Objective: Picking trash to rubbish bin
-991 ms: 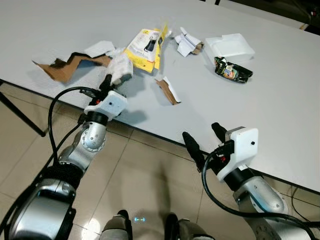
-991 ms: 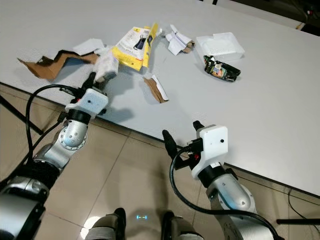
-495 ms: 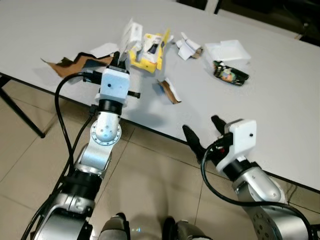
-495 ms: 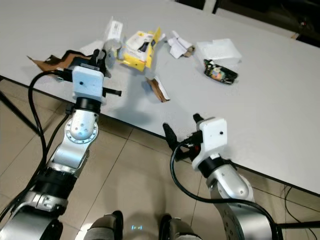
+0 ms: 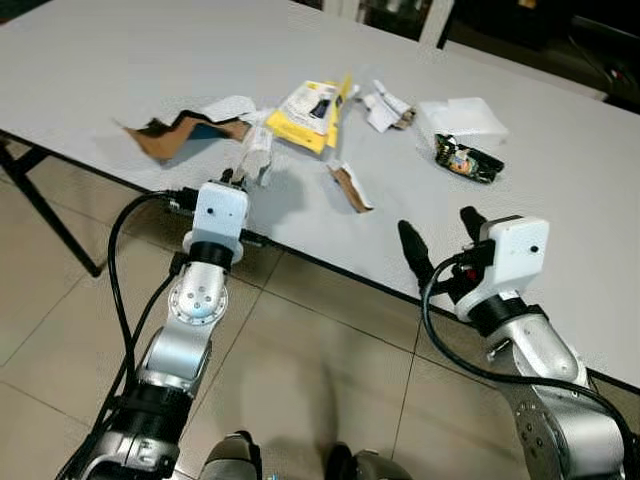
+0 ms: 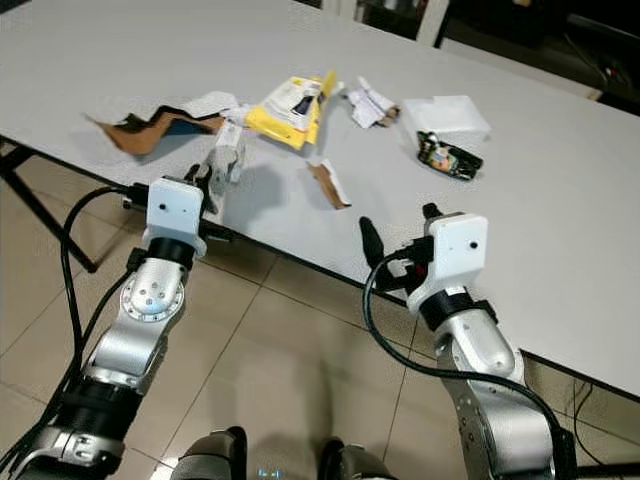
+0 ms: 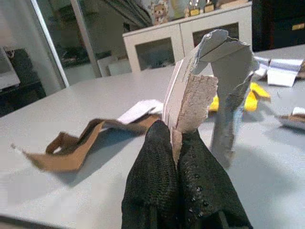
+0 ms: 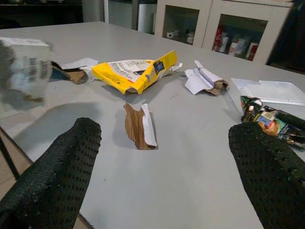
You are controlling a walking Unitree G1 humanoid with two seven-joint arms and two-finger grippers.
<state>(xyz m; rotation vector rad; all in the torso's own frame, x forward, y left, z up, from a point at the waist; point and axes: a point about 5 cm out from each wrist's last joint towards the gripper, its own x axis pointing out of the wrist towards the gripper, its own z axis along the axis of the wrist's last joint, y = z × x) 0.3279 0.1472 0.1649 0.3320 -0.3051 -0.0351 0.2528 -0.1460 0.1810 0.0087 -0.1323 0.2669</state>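
- Far left on the bench [image 5: 120, 70]: long torn brown cardboard strip [image 5: 165, 135], a white paper scrap [image 5: 228, 105] at its right end.
- Left hand [image 5: 240, 178] at the bench's near edge, fingers [image 7: 157, 176] pressed together and clamped on a torn white cardboard piece [image 7: 200, 81]. The piece stands upright out of the fingertips, lifted off the bench surface, just in front of the brown strip.
- Behind the held piece: yellow packaging card [image 5: 312, 106] lying flat, well in from the edge.
- Right of it, nearer the edge: small brown-and-white cardboard scrap [image 5: 350, 186], lying flat on its own.
- Further back: crumpled white paper [image 5: 385, 105], right of the yellow card.
- Right again: flat white plastic tray [image 5: 462, 115], with a dark snack wrapper [image 5: 468, 162] just in front of it, close by or touching; can't tell which.
- Right hand [image 5: 442, 232] hovers above the bench top, just in from its near edge, fingers [image 8: 57, 162] spread wide apart, nothing between them. It points toward the small scrap and the wrapper.
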